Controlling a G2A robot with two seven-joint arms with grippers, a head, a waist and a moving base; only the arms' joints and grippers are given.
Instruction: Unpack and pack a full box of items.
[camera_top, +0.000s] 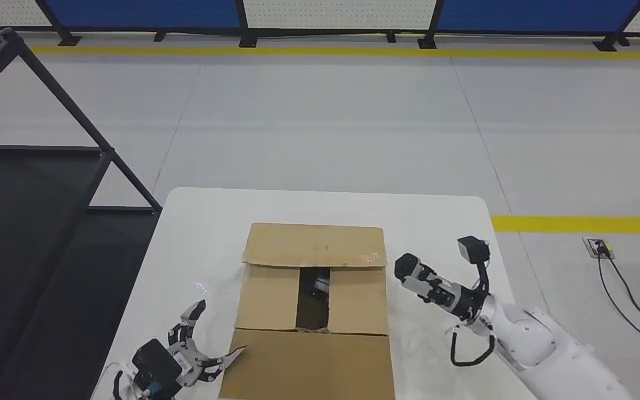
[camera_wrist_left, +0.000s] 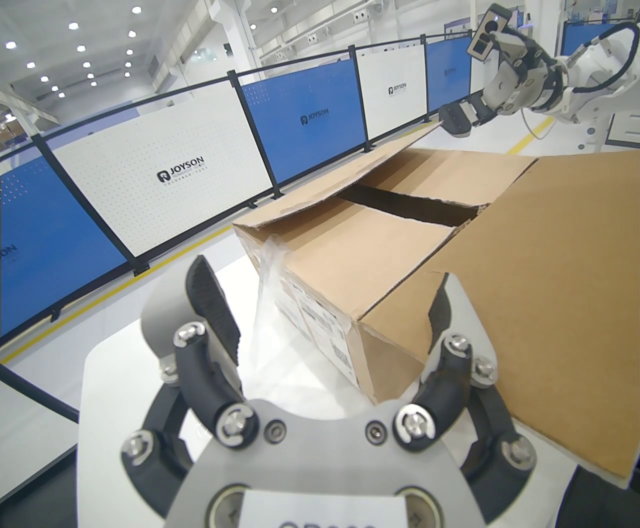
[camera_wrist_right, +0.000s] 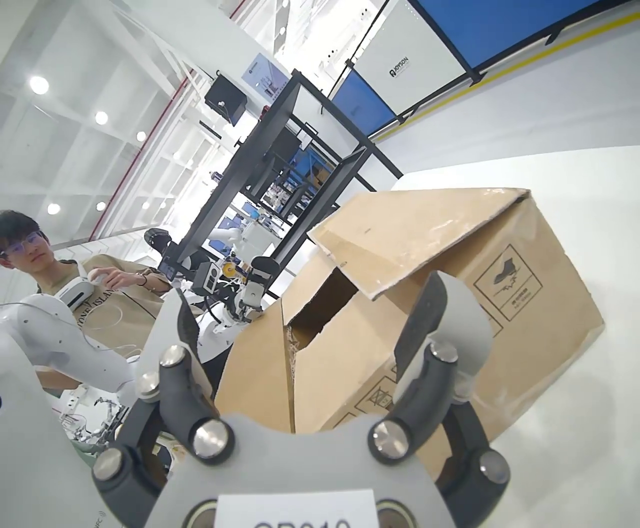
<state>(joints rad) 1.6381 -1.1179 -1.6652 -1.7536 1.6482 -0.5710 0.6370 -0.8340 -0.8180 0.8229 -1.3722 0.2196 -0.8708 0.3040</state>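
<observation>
Upright cardboard box at the middle of the white table. Its far flap tilted upward; two side flaps folded inward, with a dark slot left between them; near flap spread outward toward the robot. Within the slot, dark contents too small to identify.

At the box's near left corner, the left gripper: fingers spread wide and empty, the corner framed between them. One fingertip just beside the near flap's edge, contact not determinable. Against the box's left wall, crumpled clear film.

Beside the box's right wall, near its far corner, the right gripper: fingers likewise spread and empty, close to the raised far flap's corner, contact not determinable.
</observation>
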